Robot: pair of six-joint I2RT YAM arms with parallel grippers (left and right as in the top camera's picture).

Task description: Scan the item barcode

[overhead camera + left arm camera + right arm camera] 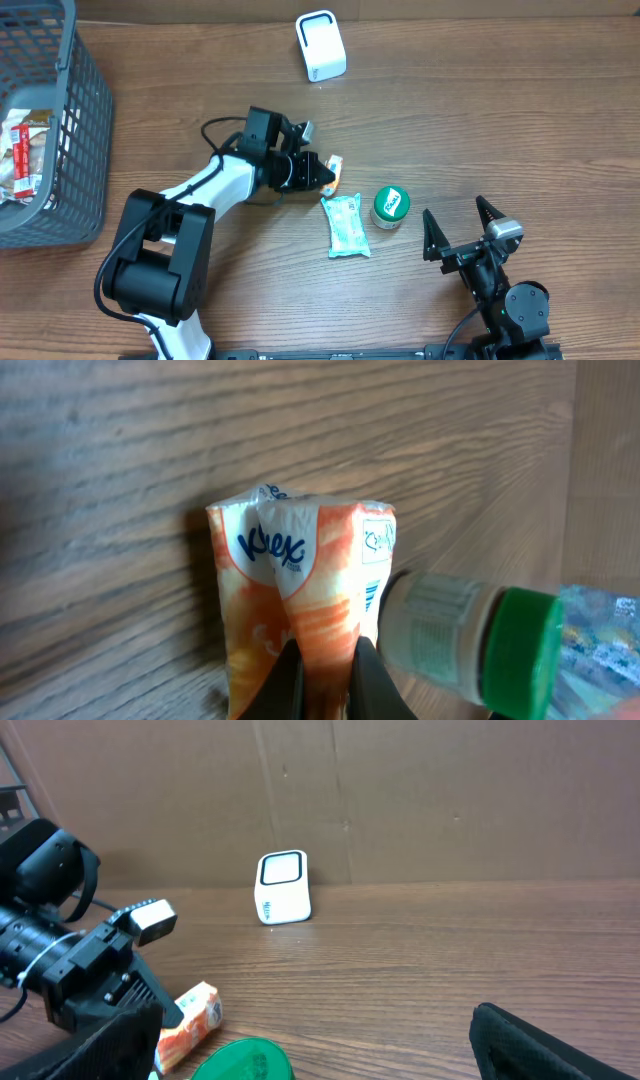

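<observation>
Nearest the lens, left wrist view: left jaws pinching the near end of an orange Kleenex tissue pack; the two dark tips are pressed into the wrapper, which is creased between them. The pack's long axis runs straight out from the jaws, logo end farthest from them. A small printed panel sits on the pack's edge beside the green-capped jar (too small to tell whether it is the barcode). No barcode can be read in any view.

Landmark: white barcode scanner, upright at the far side of the table.
- Tissue pack: on the scanner's near side, well apart from it. I cannot tell whether it is lifted or resting on the table.
- Jar and a teal wipes packet: farther from the scanner than the pack, both just beside it.
- Grey basket: well off to the scanner's left, packets inside.
- Right jaws: spread wide and holding nothing, the farthest of all from the scanner, beyond the jar.

Right wrist view: the scanner's dark-framed window faces back toward the arms.

Judgement: the grasp looks complete and the carry to the scanner is not yet done. The scanner lies to the left of the way the left jaws point and off to one side of the pack's axis, so the next move needs both a reach and a turn of the wrist to show a printed face to the window. The left arm is the nearer arm and already has the pack.
</observation>
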